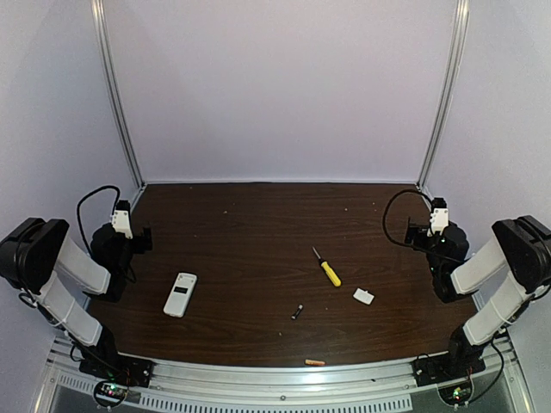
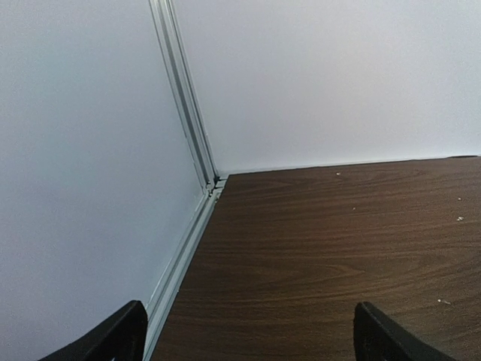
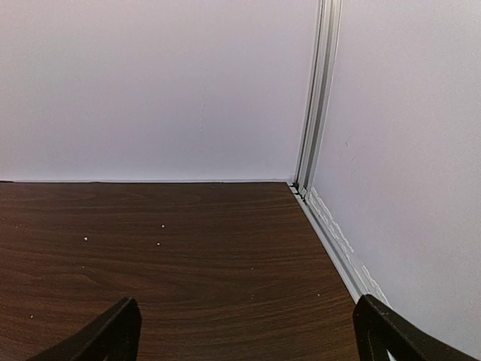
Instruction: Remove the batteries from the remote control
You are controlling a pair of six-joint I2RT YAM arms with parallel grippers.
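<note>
— Top view: how far along?
— Done, I judge: the remote control (image 1: 180, 294) lies lower left, the dark battery (image 1: 297, 311) lower centre, and the orange battery (image 1: 315, 362) at the bottom edge (both well apart from it).
— Left wrist?
— My left gripper (image 2: 244, 342) is spread, holding nothing.
— Right wrist?
— My right gripper (image 3: 244, 338) likewise.

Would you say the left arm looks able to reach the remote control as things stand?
Probably yes: the remote control lies alone near the left gripper, whose jaws are open, with only bare table between them.
</note>
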